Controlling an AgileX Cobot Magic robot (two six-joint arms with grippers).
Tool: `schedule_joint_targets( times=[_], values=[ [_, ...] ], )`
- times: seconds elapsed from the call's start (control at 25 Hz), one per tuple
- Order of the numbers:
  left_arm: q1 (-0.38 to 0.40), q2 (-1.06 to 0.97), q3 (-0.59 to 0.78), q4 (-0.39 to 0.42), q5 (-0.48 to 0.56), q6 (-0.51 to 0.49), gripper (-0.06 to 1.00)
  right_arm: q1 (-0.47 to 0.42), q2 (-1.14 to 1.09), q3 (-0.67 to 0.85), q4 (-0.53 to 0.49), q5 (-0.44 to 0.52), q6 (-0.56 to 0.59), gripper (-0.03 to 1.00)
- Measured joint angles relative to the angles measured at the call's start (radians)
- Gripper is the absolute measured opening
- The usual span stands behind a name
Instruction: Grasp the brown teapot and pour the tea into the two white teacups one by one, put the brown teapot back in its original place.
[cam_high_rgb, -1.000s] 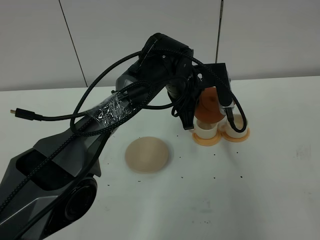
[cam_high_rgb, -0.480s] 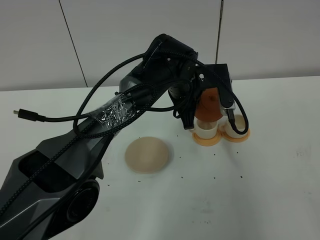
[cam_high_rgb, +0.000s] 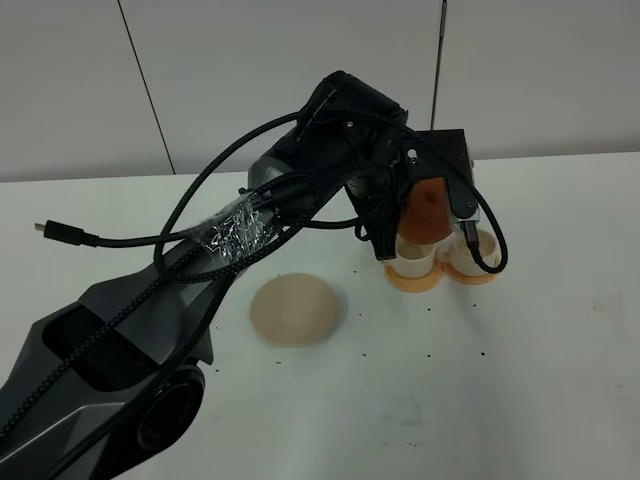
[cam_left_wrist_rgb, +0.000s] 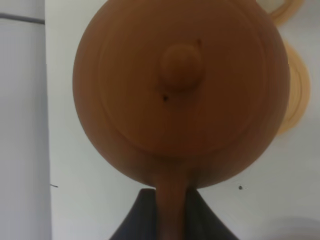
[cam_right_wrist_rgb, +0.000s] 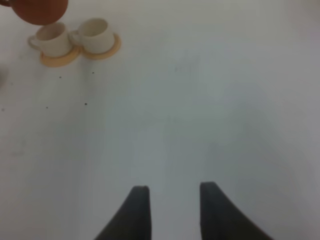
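The brown teapot (cam_high_rgb: 426, 208) hangs in the air just behind and above the two white teacups, tipped towards the nearer cup (cam_high_rgb: 414, 263). The other cup (cam_high_rgb: 472, 248) stands to its right. My left gripper (cam_left_wrist_rgb: 170, 202) is shut on the teapot's straight handle (cam_left_wrist_rgb: 170, 210), and the lid with its knob (cam_left_wrist_rgb: 181, 62) fills the left wrist view. The pale beige disc (cam_high_rgb: 297, 308), the original place, lies bare to the left of the cups. My right gripper (cam_right_wrist_rgb: 171, 200) hovers low over bare table far from the cups (cam_right_wrist_rgb: 52, 38), its jaws a little apart with nothing between them.
Each cup sits on a thin orange coaster (cam_high_rgb: 412, 282) (cam_right_wrist_rgb: 107, 49). The left arm (cam_high_rgb: 240, 225) with its loose black cables stretches from the lower left across the white table (cam_high_rgb: 520, 380). A grey wall stands behind.
The left arm has carried the teapot slightly to the right over the cups. The cups, the disc and the right gripper have not moved.
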Motion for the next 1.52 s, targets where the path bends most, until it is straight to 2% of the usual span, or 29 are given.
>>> schedule_joint_targets(
  times=[0.28,1.52],
  values=[
    [-0.013,0.0,0.0,0.047,-0.007,0.0,0.17,0.0,0.0,0.0,0.0,0.0,0.0,0.24],
    [-0.013,0.0,0.0,0.052,-0.007,-0.014,0.17,0.0,0.0,0.0,0.0,0.0,0.001,0.24]
  ],
)
